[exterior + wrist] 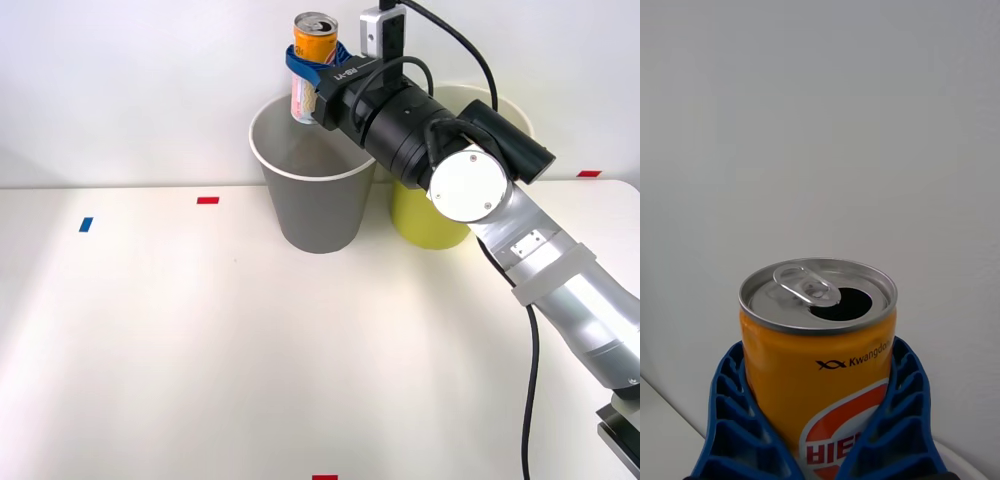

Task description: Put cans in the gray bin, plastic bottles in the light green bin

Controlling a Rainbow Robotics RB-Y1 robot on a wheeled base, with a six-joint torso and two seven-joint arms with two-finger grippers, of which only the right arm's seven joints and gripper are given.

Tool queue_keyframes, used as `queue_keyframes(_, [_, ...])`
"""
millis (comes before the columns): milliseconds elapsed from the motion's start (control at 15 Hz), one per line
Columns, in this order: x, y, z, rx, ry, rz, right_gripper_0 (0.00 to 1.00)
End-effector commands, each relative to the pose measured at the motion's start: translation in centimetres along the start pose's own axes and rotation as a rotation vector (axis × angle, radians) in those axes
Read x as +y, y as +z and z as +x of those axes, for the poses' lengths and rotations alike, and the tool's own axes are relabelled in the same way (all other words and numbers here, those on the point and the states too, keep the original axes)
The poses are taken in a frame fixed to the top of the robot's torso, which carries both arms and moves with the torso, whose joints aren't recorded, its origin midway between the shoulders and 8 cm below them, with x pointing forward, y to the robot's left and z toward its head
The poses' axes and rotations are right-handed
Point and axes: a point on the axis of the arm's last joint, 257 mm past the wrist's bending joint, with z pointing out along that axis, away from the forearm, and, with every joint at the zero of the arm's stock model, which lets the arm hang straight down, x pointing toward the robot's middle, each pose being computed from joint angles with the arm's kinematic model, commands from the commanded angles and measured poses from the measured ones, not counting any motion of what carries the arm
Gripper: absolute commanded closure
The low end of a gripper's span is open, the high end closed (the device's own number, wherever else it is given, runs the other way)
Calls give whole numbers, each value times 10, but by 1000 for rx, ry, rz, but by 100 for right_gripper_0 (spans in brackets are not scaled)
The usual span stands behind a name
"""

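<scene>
Hand grips can over gray bin; white table.

Your gripper holds the can upright, one blue ribbed finger pressed against each side; the opened silver top with its pull tab faces up, and a plain white wall stands behind

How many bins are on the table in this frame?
2. The gray bin stands at the table's far edge, under the can held by the right tool. The light green bin stands beside it on the robot's right, largely hidden by the arm.
</scene>
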Motion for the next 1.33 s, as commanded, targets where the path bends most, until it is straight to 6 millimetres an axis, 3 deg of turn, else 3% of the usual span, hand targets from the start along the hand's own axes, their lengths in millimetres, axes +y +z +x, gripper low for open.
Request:
queue_keyframes(67, [4,6,9,-17,-3,31,73])
queue_keyframes(133, [3,7,10,-21,4,40,57])
queue_keyframes(200, [2,8,9,-23,4,42,21])
queue_keyframes(267, [2,7,10,-23,5,42,1])
queue_keyframes(600, [-4,4,7,-25,-40,49,0])
queue_keyframes(867, [-7,-15,-3,-43,-65,43,0])
queue_keyframes(1000, [-2,-36,-12,-78,-32,45,0])
queue_keyframes(1333, [-13,-116,-6,-138,48,160,0])
